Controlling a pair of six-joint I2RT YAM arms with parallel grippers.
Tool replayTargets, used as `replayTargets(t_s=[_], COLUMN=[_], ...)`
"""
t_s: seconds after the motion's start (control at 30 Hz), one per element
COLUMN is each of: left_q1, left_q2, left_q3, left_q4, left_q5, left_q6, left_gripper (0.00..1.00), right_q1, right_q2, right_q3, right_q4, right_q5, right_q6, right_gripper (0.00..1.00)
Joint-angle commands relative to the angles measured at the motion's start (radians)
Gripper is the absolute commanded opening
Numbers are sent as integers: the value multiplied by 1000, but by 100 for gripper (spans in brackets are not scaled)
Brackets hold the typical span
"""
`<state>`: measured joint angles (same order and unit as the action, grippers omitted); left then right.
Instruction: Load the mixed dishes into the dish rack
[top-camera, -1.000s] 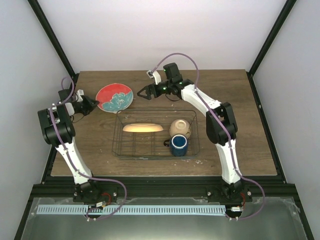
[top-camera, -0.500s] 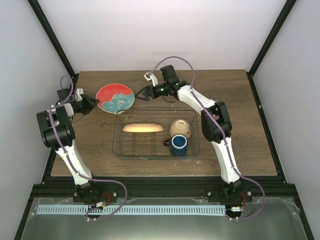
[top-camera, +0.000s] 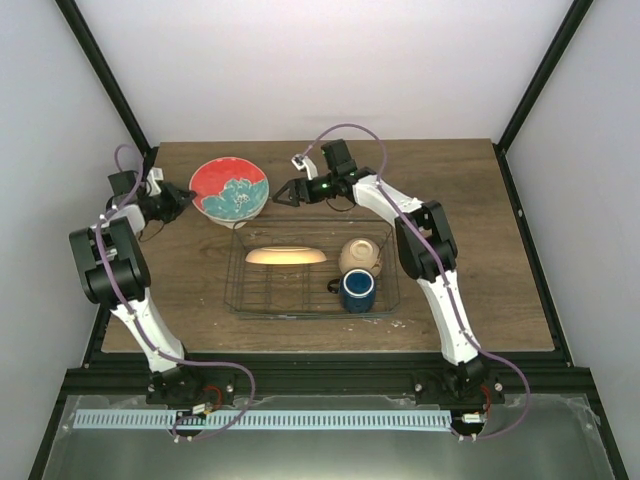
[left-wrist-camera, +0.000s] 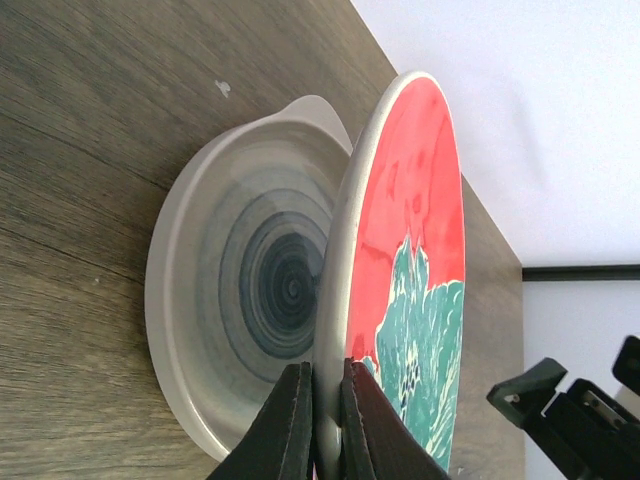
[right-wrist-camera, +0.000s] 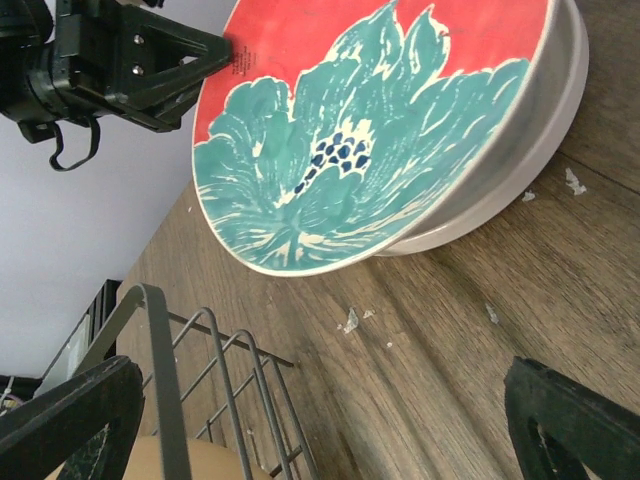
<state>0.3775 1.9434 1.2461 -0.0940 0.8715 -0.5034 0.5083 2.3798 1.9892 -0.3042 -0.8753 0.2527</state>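
Holding the red plate with the teal flower (top-camera: 231, 189) just beyond the far left corner of the dish rack (top-camera: 300, 313), outside its wires. Pinching the rim of this plate, on the side away from the rack, with the left gripper (left-wrist-camera: 325, 375), both fingers pressing tight on the thin edge. Holding the plate tilted, with the pinched side raised and the side toward the rack seeming to rest on the white plate with blue-green centre (left-wrist-camera: 250, 300). Leaving that white plate flat on the table (top-camera: 470, 260), directly under the red one and also outside the rack.

Hovering with the right gripper (top-camera: 280, 195) just behind the far edge of the rack, near the rack-side rim of the red plate. Spreading its fingers wide, touching nothing, and pointing them toward the painted face of the plate.

Leaving the orange-yellow plate (top-camera: 286, 256) standing on its edge among the dividers in the left half of the rack. Leaving the small cream bowl (top-camera: 359, 255) in the right half, toward the far side. Leaving the dark blue mug (top-camera: 357, 289) upright just in front of the bowl, close to the near right corner of the rack, handle turned toward the rack's middle.
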Motion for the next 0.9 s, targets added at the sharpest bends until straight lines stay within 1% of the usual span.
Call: replayTargets(t_s=[0.0, 0.07, 0.13, 0.4, 0.5, 0.57, 0.63, 0.77, 0.8, 0.87], left_q1=[-20, -34, -57, -156, -170, -172, -172, -175, -175, -176], left_q2=[-86, -98, -108, -145, -154, -158, -159, -156, -152, -149], left_q3=[-1, -8, -17, -45, -47, -47, -47, -54, -56, -64], left_q4=[80, 85, 85, 110, 113, 111, 103, 100, 104, 118], left_q5=[130, 138, 139, 142, 147, 150, 150, 150, 148, 152], left_q6=[-29, -38, -40, -72, -79, -78, -74, -67, -67, -75], left_gripper=[0, 0, 0, 0, 0, 0, 0, 0, 0, 0], right_q1=[-8, -8, -8, -16, -16, -17, -18, -20, -20, -22], right_q2=[48, 55, 98, 133, 137, 139, 140, 140, 140, 140], right_q3=[65, 86, 103, 120, 120, 120, 119, 114, 113, 109], right_q4=[33, 35, 40, 77, 96, 114, 137, 178, 185, 193], right_q5=[-46, -54, -57, -66, -73, -83, -103, -143, -150, -161], right_q6=[40, 49, 55, 94, 103, 109, 119, 144, 147, 149], right_gripper=[100, 100, 100, 100, 96, 90, 79, 40, 32, 21])
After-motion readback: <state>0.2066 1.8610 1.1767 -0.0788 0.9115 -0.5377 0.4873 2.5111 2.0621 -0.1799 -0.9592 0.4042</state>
